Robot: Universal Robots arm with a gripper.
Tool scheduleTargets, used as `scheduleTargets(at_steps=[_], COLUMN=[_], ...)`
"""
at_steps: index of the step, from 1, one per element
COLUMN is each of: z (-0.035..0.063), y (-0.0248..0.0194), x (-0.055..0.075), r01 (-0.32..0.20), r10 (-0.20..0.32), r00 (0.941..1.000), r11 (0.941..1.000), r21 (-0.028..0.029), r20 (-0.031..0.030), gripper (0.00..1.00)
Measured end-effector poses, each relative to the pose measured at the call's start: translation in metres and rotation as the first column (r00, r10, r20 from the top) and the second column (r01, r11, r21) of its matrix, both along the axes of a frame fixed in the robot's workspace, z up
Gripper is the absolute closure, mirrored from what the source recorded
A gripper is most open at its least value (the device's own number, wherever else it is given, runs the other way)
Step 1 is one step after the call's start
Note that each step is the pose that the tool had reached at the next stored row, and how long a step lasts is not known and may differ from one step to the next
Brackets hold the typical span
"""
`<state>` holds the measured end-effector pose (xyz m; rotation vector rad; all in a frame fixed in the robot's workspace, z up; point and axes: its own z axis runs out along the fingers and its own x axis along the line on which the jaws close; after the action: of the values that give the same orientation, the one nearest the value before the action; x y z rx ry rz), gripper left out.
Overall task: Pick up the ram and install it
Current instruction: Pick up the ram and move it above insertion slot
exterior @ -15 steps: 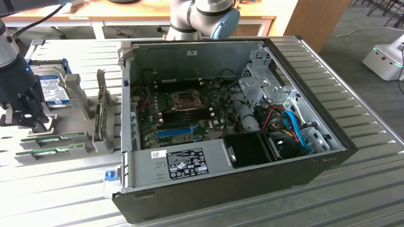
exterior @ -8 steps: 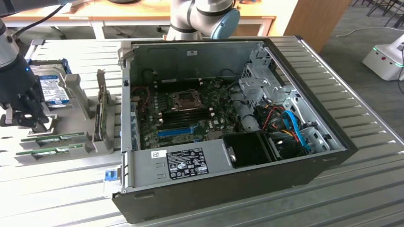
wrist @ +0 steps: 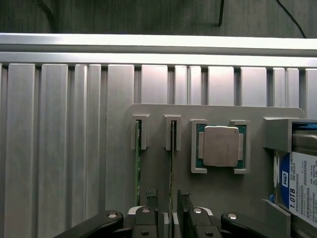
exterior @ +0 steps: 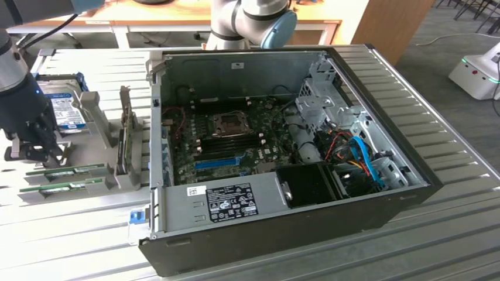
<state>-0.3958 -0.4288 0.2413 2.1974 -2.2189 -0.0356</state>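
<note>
Straddling the ram [wrist: 171, 148] without gripping it, the jaws stand released, one on either side of the thin green stick, with a gap showing on both sides. The ram stands on edge in a narrow slot of a grey parts holder [wrist: 223, 196], and the jaws hang low over the holder's near end. In the exterior view the same stick [exterior: 70, 171] lies under the dark wrist of the arm [exterior: 20, 88].

A second green stick [wrist: 138, 163] stands on edge in the holder's neighbouring slot, just beside the ram and parallel to it. On the ram's other side, a square silver processor [wrist: 220, 146] sits flat in a pocket of the holder. Past the processor, a hard drive [wrist: 303, 191] with a blue-and-white label stands on edge in the holder's outer bracket.

The holder rests on a ribbed aluminium desk [wrist: 59, 148]. On the exterior view's right of the holder, an open black computer case [exterior: 258, 234] lies on its side on the desk. Its motherboard [exterior: 234, 140] faces up, and a blue slot strip [exterior: 215, 163] shows on it, well apart from the holder.
</note>
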Motion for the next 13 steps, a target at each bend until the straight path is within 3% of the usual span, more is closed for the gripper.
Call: scheduleTargets(at_steps=[8,13], z=[-0.013,-0.0155], y=[0.0,0.0], x=[0.0,0.0], r01=[0.0,0.0], r10=[0.0,0.0], r00=[1.0,1.0], r11=[1.0,1.0], r21=[0.0001,-0.0002], r20=[0.0001,-0.0003], gripper=[0.7,0.7])
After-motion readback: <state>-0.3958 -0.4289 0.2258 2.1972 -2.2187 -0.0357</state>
